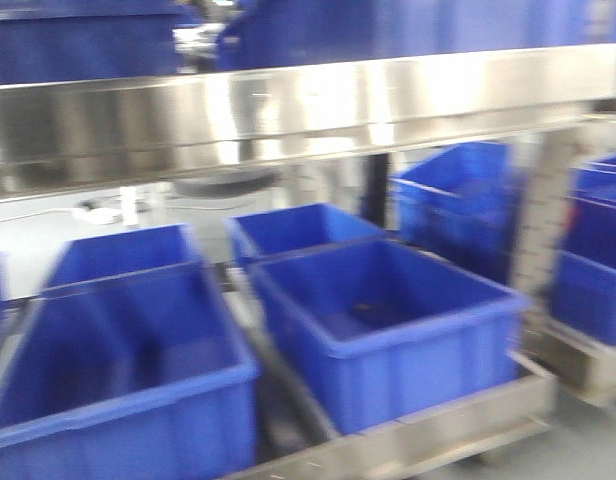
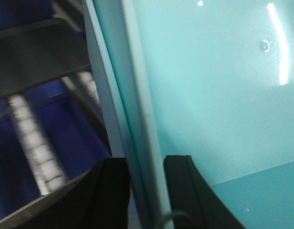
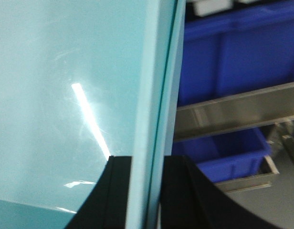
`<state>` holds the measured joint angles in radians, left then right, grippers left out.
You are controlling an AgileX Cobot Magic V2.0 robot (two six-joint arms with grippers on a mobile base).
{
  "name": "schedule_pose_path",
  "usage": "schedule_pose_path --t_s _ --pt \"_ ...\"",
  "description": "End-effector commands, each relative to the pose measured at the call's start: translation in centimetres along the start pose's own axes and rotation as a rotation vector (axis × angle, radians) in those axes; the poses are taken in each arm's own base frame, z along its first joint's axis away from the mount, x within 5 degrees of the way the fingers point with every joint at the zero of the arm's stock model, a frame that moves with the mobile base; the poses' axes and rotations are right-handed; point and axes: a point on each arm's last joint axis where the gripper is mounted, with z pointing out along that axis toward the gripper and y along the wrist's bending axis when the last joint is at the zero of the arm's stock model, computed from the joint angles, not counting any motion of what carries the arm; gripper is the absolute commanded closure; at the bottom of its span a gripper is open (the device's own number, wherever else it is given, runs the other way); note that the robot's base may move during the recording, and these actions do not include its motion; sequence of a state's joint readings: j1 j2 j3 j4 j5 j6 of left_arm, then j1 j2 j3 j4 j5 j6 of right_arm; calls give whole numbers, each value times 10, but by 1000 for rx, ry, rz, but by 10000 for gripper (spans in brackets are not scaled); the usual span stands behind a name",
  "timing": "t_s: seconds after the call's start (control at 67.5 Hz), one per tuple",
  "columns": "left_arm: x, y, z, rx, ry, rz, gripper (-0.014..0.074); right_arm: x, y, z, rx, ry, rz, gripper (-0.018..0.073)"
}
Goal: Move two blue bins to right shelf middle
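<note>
A pale turquoise bin fills both wrist views, its smooth wall [image 2: 209, 95] [image 3: 56, 95] close to the cameras. My left gripper [image 2: 146, 191] is shut on the bin's rim [image 2: 132, 119], with one black finger on each side. My right gripper [image 3: 147, 191] grips the opposite rim [image 3: 154, 95] the same way. Several blue bins [image 1: 388, 320] [image 1: 118, 380] sit on the low shelf in the front view, which is blurred. Neither gripper shows in that view.
A steel shelf edge [image 1: 288, 110] crosses the front view, with blue bins [image 1: 78, 40] above it. More blue bins [image 1: 458, 200] [image 1: 593, 270] stand on the rack to the right. Roller tracks [image 2: 35, 143] and a steel shelf rail [image 3: 237, 107] lie beside the held bin.
</note>
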<state>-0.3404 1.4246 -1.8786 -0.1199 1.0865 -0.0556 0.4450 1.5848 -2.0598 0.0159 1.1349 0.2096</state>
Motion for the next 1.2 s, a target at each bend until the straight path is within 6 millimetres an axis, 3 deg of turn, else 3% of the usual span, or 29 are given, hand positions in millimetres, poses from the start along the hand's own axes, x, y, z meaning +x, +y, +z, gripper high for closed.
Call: schedule_pose_path --t_s 0.0,1.186 --pt "-9 -10 -10 69 -90 2 707 -11 5 -11 -39 -118 -17 721" --pt "-9 -10 -10 69 -90 2 707 -11 5 -11 -39 -118 -17 721"
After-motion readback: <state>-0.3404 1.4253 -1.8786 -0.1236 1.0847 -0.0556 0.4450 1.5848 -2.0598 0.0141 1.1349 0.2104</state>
